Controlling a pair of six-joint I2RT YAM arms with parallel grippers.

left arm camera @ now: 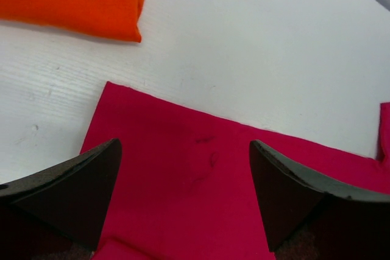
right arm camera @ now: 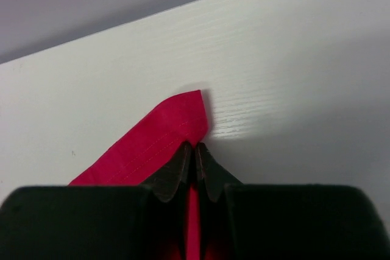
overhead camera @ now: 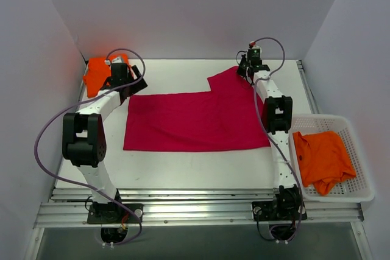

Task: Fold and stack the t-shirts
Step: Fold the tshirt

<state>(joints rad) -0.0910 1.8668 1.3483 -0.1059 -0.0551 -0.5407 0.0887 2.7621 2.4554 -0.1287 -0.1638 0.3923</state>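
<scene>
Now the crimson-pink cloth t-shirt [overhead camera: 195, 120], judged limp and light, is spread left of the white mesh basket [overhead camera: 332, 118]. Its sleeve tip [right arm camera: 183, 114], a sound hold, is pinched by the right end effector [right arm camera: 195, 150]. The left end effector [left arm camera: 184, 147] is held wide, empty.

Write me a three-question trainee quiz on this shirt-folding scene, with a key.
1. True or false: the right hand is shut on a corner of the crimson shirt.
2. Fill in: the left hand hangs ___ above the crimson shirt.
3. The crumpled orange shirt lies: A) in the white basket, B) on the crimson shirt, C) in the left hand.
Key: 1 true; 2 open; 3 A.
</scene>
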